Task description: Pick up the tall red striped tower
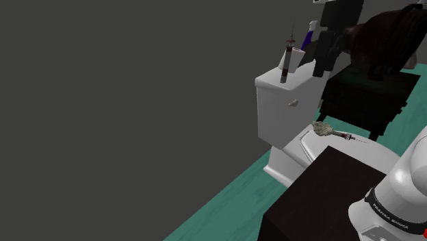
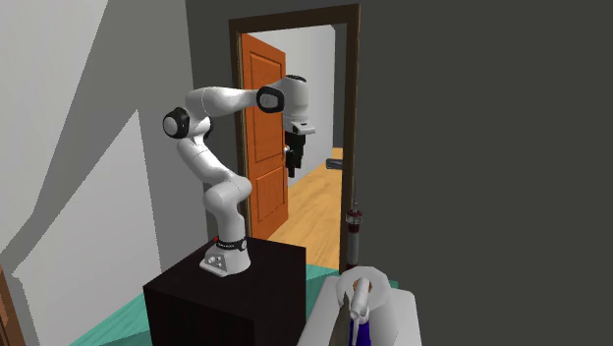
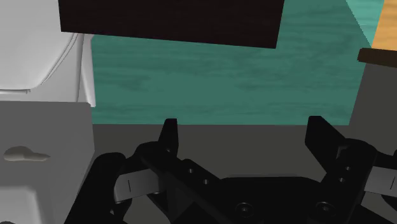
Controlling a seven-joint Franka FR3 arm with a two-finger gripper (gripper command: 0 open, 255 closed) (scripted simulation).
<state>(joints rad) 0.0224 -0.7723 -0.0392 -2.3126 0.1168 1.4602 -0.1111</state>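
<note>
The tall tower is dark red with pale stripes and a thin spire. It stands upright on the white toilet tank, near the wall. My black gripper hangs just to the shoulder view's right of it, a little higher, not touching. In the second exterior view the tower stands below and right of the gripper, which hangs in front of the doorway. In the wrist view the gripper is open, its fingers wide apart with nothing between them, to the right of the tank.
A white and purple spray bottle stands on the tank behind the gripper. A small grey spaceship-like toy lies on the toilet lid. A black cabinet stands beyond the toilet. The grey wall is close to the tank.
</note>
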